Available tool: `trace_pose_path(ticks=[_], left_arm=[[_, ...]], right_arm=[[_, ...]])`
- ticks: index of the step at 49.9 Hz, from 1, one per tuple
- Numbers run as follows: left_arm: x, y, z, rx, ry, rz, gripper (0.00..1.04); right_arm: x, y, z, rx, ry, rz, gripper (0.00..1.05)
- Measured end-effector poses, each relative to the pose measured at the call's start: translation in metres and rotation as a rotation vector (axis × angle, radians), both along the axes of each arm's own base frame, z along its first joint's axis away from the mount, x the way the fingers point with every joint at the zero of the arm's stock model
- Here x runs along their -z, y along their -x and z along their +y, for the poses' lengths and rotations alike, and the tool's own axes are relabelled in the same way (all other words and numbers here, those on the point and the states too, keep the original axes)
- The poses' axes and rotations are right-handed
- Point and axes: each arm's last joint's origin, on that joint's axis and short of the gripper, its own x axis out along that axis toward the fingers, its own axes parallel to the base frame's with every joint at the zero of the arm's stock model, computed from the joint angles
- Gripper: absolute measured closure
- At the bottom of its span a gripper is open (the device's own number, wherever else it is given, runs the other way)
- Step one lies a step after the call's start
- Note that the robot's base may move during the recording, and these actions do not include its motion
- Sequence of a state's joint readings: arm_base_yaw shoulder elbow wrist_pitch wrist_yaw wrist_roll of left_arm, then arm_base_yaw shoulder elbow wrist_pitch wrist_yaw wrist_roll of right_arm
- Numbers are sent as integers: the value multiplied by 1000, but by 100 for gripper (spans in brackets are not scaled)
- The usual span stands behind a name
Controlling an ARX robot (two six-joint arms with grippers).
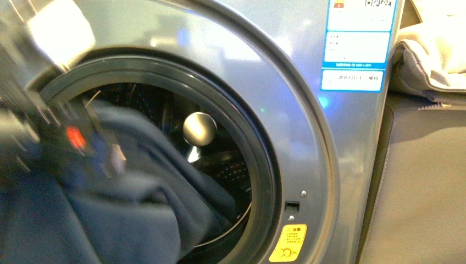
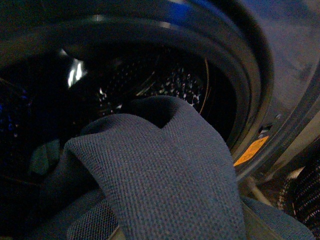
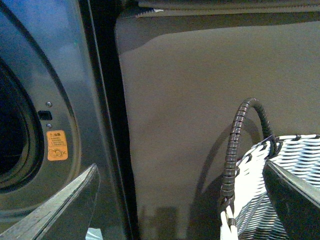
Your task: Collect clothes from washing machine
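Hanging half out of the washing machine, the clothes present as one dark navy garment. Part of it rests inside the perforated drum. The rest spills over the lower edge of the porthole and down in front of the machine's face. Judgement: it lies this way because it is part-way extracted, one end lifted out and the other not yet clear of the drum.

Left end effector: located at the left edge of the porthole and heavily blurred in the front view, with the fabric bunched directly against it. In the left wrist view a ribbed fold of the garment fills the foreground and hides the fingers. Whether they are apart or clamped on the cloth cannot be told. The raised fold is consistent with a grip, but that is inference only.

Right end effector: fingers well apart, nothing between them. It sits off to the right of the machine, past the orange sticker beside the porthole, and touches no fabric. A white-grey woven basket with a dark handle stands just beside it, farther from the porthole. It is judged to be the intended receptacle, which would account for that arm's station.

Outstanding: the garment's trailing part must clear the porthole rim. Risk noted: cloth dragging or snagging on the black door seal. Beige cushions lie beyond the machine's right side and are not involved.
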State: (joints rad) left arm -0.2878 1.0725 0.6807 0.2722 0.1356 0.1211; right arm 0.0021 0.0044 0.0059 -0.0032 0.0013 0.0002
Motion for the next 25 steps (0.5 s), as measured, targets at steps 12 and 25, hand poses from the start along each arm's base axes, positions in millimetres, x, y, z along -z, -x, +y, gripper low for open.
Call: trace_pose_path(ticks=[12, 25], left_arm=[[-55, 28, -4, 56, 15, -180, 92], [-99, 39, -13, 112, 32, -285, 92]], right_arm=[[0, 0, 0, 0, 0, 0, 8], [0, 0, 0, 0, 0, 0, 8]])
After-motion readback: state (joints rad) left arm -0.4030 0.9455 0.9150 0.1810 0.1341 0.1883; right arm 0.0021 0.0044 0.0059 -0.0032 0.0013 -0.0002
